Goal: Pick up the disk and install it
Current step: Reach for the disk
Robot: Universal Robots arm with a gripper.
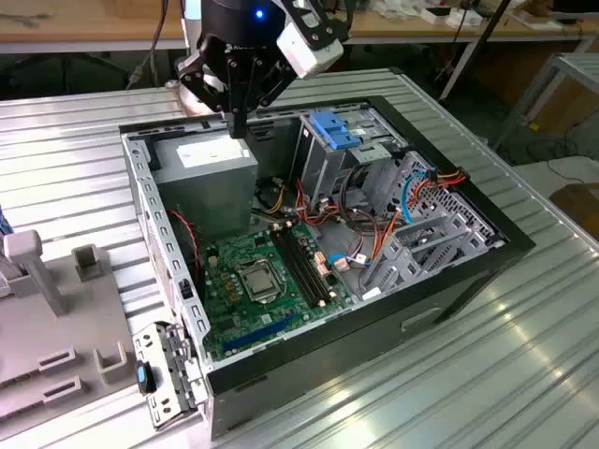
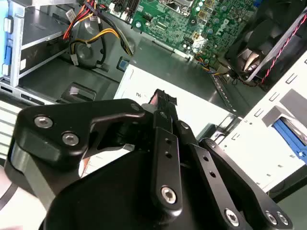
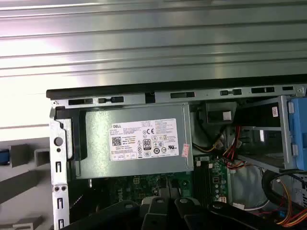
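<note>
Jaws pressed together, empty, above the power supply [image 1: 208,157] in the open computer case [image 1: 140,215]; pick-up seems not begun, and calls for opening them at the disk.

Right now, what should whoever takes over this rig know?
Gripper: shut, nothing seen in it, hovering just above the power supply inside the open case.
Disk: seemingly the blue-railed piece outside the case wall, in the second wrist view, away from the gripper.
Done: no step of the job shows as finished.
Left: the disk is not picked up and not installed.
</note>
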